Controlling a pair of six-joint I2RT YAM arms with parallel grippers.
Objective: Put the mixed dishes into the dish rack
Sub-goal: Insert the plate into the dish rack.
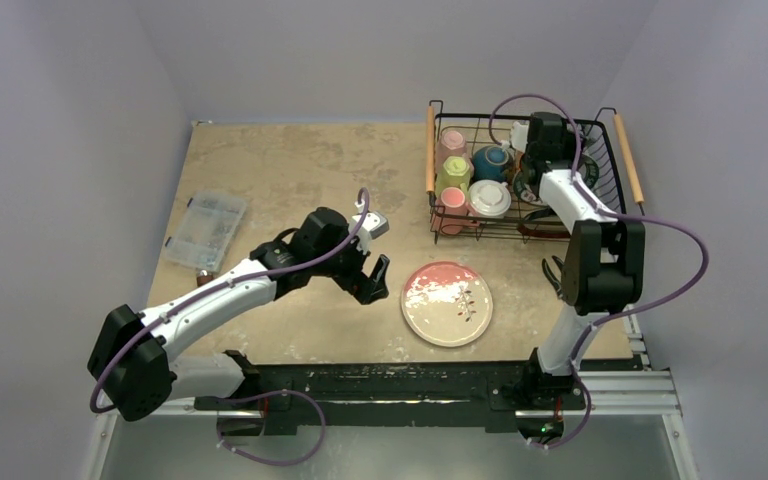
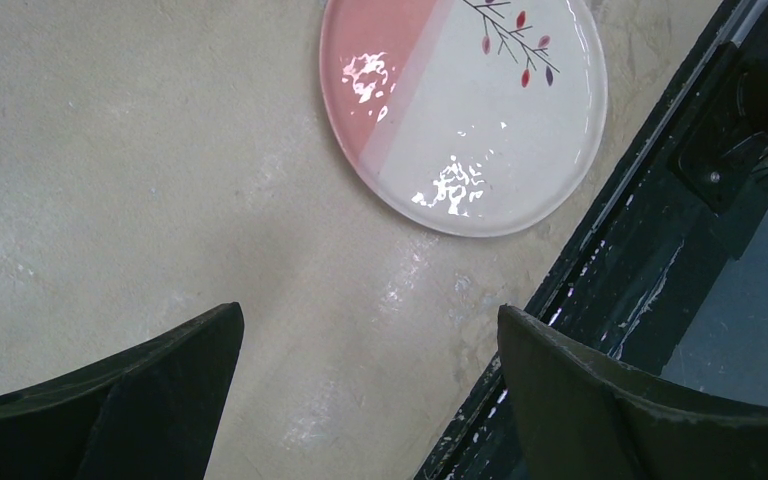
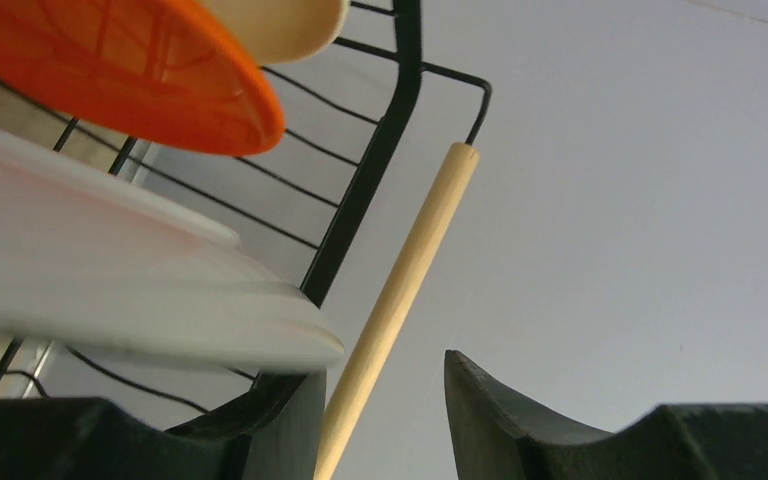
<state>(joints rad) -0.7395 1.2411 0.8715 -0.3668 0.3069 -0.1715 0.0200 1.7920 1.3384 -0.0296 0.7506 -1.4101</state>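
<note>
The dish rack [image 1: 600, 125], a black wire basket with wooden handles, stands at the back right. In it are a pale pink mug [image 1: 451, 140], a yellow-green mug [image 1: 453, 172], a salmon mug [image 1: 451, 200], a white mug [image 1: 488, 197] and a teal bowl [image 1: 491, 160]. A pink-and-cream plate [image 1: 447, 303] lies flat on the table in front of the rack and also shows in the left wrist view [image 2: 465, 110]. My left gripper [image 1: 375, 275] [image 2: 370, 320] is open and empty just left of this plate. My right gripper [image 1: 532, 178] [image 3: 385, 365] is open inside the rack, beside a red-orange plate [image 3: 130, 60] and a white plate [image 3: 110, 280].
A clear plastic compartment box [image 1: 207, 230] lies at the table's left edge. A black tool [image 1: 552, 275] lies by the right arm. The rack's wooden handle [image 3: 410, 260] runs past my right fingers. The black base rail [image 2: 650, 250] borders the near table edge.
</note>
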